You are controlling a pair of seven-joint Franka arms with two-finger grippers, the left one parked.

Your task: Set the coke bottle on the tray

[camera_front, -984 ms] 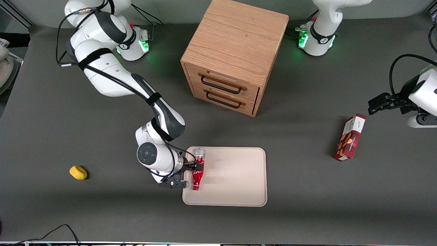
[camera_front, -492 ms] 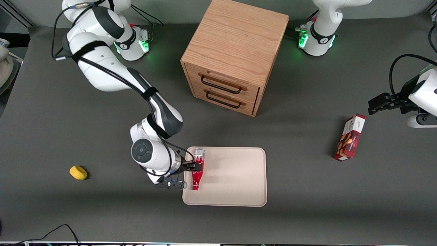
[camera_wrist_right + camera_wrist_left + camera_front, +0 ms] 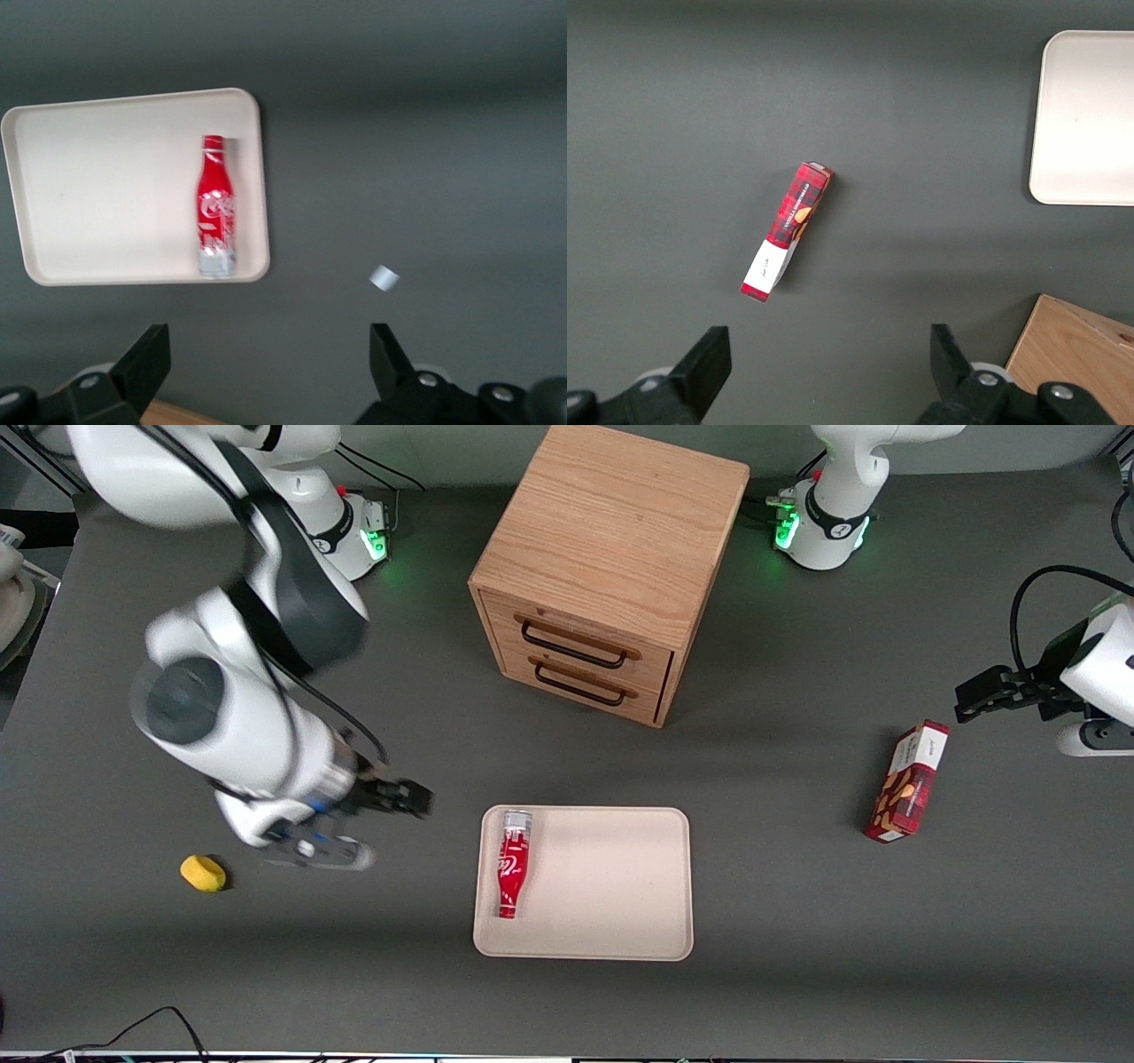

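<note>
Coke bottle (image 3: 513,863): lying flat on the tray, lengthwise along the short edge that faces the working arm's end of the desk. You can see its red cap pointing toward the front camera and its silvery base pointing toward the drawer cabinet. Nothing is touching it.
Tray (image 3: 611,886): beige, flat on the desk, in front of the drawer cabinet and nearer to the front camera; apart from the bottle it carries nothing.
Hand (image 3: 403,797): your working arm's hand hangs above bare desk, well apart from the tray, toward the working arm's end. Fingers (image 3: 146,359) stand spread wide with nothing between them.
Drawer cabinet (image 3: 607,567): wooden, two drawers with dark handles, both closed.
Snack box (image 3: 908,782): red, lying on the desk toward the parked arm's end, well apart from the tray.
Yellow object (image 3: 203,872): small, on the desk toward the working arm's end, near the hand but lower.
</note>
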